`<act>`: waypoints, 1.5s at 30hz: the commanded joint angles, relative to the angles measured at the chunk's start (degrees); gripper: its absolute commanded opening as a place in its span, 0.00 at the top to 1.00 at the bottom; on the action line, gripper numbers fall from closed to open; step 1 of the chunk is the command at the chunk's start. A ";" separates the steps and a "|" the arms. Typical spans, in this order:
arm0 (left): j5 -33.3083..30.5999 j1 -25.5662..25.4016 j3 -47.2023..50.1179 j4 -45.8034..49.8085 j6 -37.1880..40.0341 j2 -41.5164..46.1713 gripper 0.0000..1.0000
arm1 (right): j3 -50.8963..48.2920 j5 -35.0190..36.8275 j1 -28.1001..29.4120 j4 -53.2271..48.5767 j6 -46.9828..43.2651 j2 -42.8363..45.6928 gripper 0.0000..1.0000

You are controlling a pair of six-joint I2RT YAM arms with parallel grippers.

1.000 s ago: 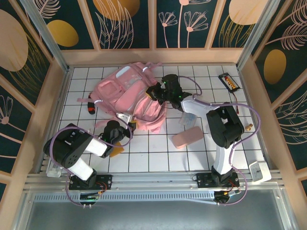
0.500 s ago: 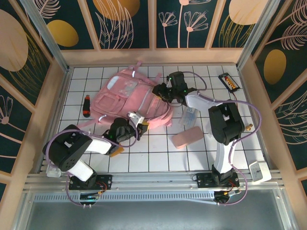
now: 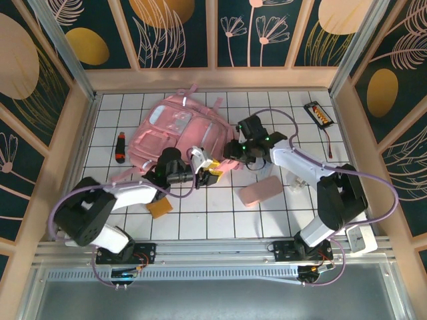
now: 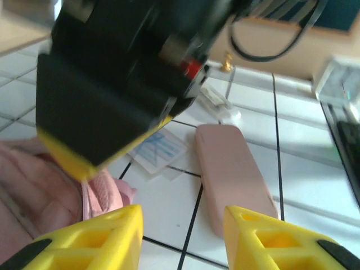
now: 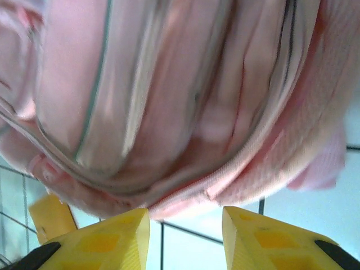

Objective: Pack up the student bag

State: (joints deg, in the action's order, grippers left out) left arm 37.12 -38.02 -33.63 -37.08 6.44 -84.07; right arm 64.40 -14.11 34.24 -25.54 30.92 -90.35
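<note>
The student bag (image 3: 175,130) lies flat on the white tiled table, a soft pink backpack with pale strips. My left gripper (image 3: 213,169) hovers open at the bag's near right corner, with nothing between its yellow fingers (image 4: 101,236). My right gripper (image 3: 233,155) is just behind it, also open and empty. In the right wrist view the bag's (image 5: 169,84) ribbed edge hangs just past the open fingers (image 5: 112,236). In the left wrist view the black body of the right gripper (image 4: 124,73) looms close above, with a fold of the bag (image 4: 34,185) at the left.
A small flat pink case (image 3: 260,191) (image 4: 233,174) lies right of both grippers, with a clear packet (image 4: 157,152) beside it. A red-and-black item (image 3: 119,147) lies left of the bag, a brown piece (image 3: 160,208) in front. A small tray of items (image 3: 317,113) sits back right.
Both grippers have let go of the bag, the right first and then the left. The bag has settled flat toward the back left. Both arms have swung right, toward the table's middle.
</note>
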 commanded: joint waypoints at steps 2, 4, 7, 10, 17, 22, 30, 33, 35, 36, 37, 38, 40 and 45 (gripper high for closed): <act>3.85 3.53 -5.38 30.33 27.89 7.44 0.59 | -2.43 -0.18 2.33 -4.53 -4.54 1.27 0.62; -1.27 5.97 -6.97 36.44 35.32 8.39 0.60 | -2.34 -0.79 4.08 -4.55 -8.25 1.05 0.62; -6.40 9.83 -7.53 39.13 43.46 6.97 0.60 | -3.61 -4.74 5.97 -1.81 -11.32 0.85 0.62; -7.53 11.91 -8.38 40.74 51.33 2.60 0.60 | -6.49 -7.67 7.17 4.10 -12.95 0.46 0.61; -4.29 12.31 -11.78 41.33 59.82 -3.22 0.55 | -10.35 -9.03 7.68 14.44 -14.96 -1.63 0.61; 1.33 12.09 -12.84 43.52 62.69 -5.45 0.45 | -9.90 -8.90 7.26 16.74 -16.27 -3.75 0.58; -1.73 9.58 -14.77 44.39 66.01 -9.41 0.64 | -8.76 -8.85 6.54 18.57 -17.82 -8.55 0.61; -2.17 9.11 -15.87 44.53 66.28 -10.34 0.85 | -8.59 -9.91 6.45 19.13 -17.95 -8.68 0.70; -2.34 9.02 -16.35 44.64 66.55 -10.67 0.96 | -8.49 -9.93 6.37 19.02 -18.31 -8.41 0.75; -2.46 9.02 -16.39 44.56 66.67 -10.74 0.99 | -8.50 -10.08 6.24 18.97 -18.56 -8.25 0.77; -2.48 9.02 -16.33 44.55 66.84 -10.79 1.00 | -8.48 -10.23 6.05 19.02 -18.78 -8.09 0.77; -2.48 9.03 -16.22 44.57 67.00 -10.76 1.00 | -8.48 -9.97 5.82 18.80 -19.14 -7.99 0.78; -2.61 9.02 -15.90 44.68 67.39 -10.78 1.00 | -8.30 -10.57 5.27 18.48 -20.32 -7.95 0.78; -1.57 9.04 -15.76 45.62 67.95 -10.85 1.00 | -8.40 -12.93 3.77 18.52 -23.87 -7.18 0.66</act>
State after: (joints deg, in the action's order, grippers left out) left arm 32.95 -28.69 -48.58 6.74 71.88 -94.17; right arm 54.72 -24.84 39.13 -7.99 10.33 -98.54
